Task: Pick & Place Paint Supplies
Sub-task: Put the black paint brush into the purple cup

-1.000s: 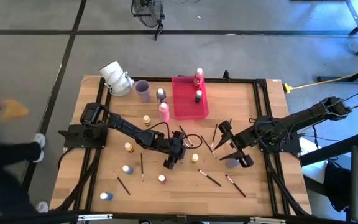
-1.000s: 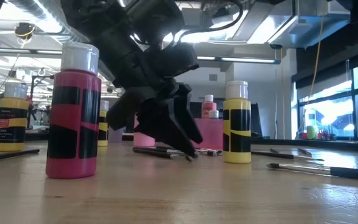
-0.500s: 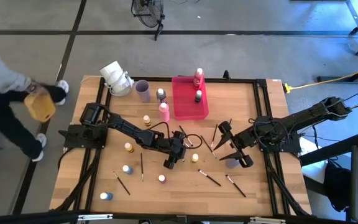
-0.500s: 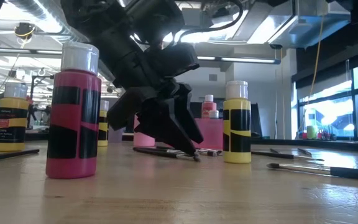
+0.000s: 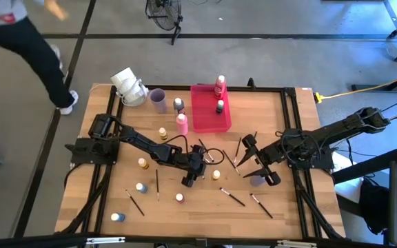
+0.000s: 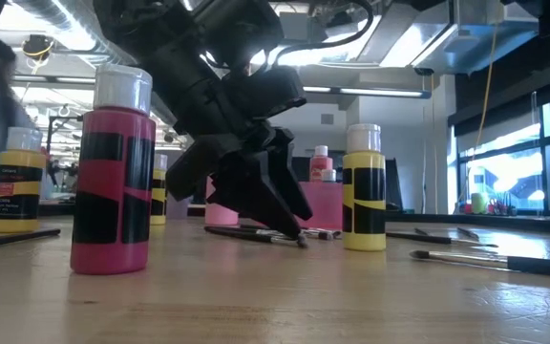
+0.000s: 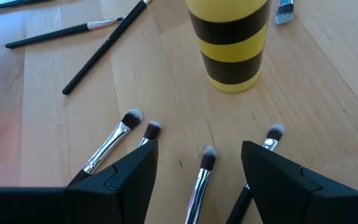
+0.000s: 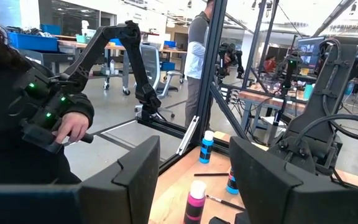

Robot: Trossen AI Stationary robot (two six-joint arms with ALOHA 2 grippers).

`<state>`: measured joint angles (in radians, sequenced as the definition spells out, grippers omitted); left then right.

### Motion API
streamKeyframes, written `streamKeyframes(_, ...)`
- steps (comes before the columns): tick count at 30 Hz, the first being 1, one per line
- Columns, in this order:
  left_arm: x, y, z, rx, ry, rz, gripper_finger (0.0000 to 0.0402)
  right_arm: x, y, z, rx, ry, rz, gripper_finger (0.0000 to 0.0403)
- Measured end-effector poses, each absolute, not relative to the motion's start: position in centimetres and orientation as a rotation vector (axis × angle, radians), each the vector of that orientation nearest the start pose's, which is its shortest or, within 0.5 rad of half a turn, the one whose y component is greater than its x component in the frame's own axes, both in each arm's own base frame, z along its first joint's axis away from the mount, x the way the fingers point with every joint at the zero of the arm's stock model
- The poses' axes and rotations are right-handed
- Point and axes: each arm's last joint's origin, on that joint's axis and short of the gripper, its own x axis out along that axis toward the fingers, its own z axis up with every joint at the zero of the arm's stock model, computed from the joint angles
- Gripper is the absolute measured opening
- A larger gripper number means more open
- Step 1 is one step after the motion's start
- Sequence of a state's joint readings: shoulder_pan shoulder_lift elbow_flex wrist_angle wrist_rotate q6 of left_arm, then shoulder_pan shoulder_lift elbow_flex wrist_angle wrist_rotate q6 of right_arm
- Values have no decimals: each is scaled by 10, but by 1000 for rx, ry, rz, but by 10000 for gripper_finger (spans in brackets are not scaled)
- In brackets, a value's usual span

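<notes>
Small light-capped paint bottles and thin dark paintbrushes lie scattered over the wooden table. My left gripper is low at mid-table, slanting down and open. Its fingers stand on either side of one paintbrush that lies flat. More brush tips lie beside it, and a yellow-and-black bottle stands upright just beyond. In the low view the fingertips hang just over the brushes. My right gripper is open, level, raised over a purple bottle, with nothing between its fingers.
A pink-red tray holding two bottles and a lilac cup stand at the far side, near a white object. A pink bottle stands near the front. A person walks beyond the table's far left corner, and another sits close by in the right wrist view.
Both arms have kept still. The person on the floor at the table's left has walked from beside the left edge toward the far side.
</notes>
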<state>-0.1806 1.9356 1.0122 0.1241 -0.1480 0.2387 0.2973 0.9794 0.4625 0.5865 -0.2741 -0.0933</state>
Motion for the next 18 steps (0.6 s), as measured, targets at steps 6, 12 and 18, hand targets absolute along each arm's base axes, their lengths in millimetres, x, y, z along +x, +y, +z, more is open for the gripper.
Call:
streamKeyframes(6, 377, -64, 110, 348, 769, -115, 228, 199, 69, 260, -90, -97, 567, 197)
streamKeyframes(12, 378, -65, 106, 339, 765, -117, 227, 199, 69, 260, -89, -96, 567, 197)
streamKeyframes(18, 376, -64, 106, 324, 799, -99, 227, 199, 69, 260, -89, -93, 566, 197)
